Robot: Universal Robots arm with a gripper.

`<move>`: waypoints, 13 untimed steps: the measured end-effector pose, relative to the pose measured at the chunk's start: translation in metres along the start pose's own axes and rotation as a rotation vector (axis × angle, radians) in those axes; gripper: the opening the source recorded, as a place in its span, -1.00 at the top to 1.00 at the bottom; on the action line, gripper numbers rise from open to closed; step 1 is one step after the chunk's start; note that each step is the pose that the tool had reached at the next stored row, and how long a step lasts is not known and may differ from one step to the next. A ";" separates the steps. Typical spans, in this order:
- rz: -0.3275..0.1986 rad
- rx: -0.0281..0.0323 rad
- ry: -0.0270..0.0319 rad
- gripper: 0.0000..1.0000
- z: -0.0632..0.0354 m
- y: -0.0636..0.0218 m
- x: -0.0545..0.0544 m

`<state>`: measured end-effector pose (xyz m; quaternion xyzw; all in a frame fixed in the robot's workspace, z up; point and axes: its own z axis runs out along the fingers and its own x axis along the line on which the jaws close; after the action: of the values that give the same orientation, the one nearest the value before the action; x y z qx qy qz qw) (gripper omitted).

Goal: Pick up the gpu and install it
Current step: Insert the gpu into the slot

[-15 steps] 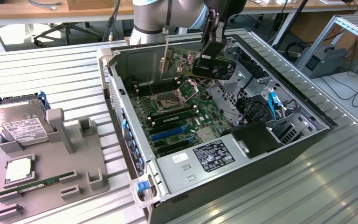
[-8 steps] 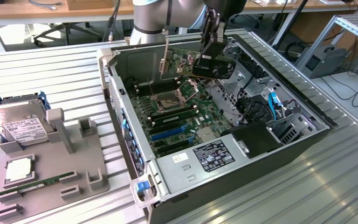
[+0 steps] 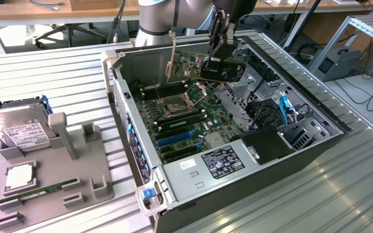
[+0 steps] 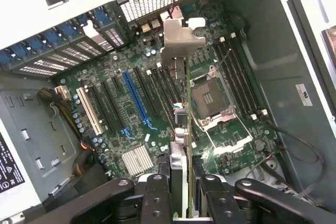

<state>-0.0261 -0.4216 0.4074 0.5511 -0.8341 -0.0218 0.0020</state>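
Observation:
The gpu hangs above the open computer case, over the far part of the motherboard. My gripper is shut on it. Its metal bracket stands upright at the end toward the exterior view's left. In the wrist view the gpu shows edge-on between my fingers, and its silvery bracket is at the far end. There the card floats over the motherboard, between the blue slot and the processor socket, clear of the board.
A grey parts holder on the slatted table at the exterior view's left carries a hard drive, a processor and a green RAM stick. The case's power supply and cables crowd its near end.

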 end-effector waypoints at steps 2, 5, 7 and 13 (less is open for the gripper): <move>-0.004 -0.0001 0.0002 0.47 0.0000 0.0000 0.000; -0.013 -0.0003 0.0005 0.47 0.0000 0.0000 0.000; -0.019 -0.0004 0.0007 0.47 0.0000 0.0000 0.000; -0.031 -0.0006 0.0013 0.47 0.0000 0.0000 0.000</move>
<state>-0.0261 -0.4216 0.4075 0.5641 -0.8254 -0.0218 0.0024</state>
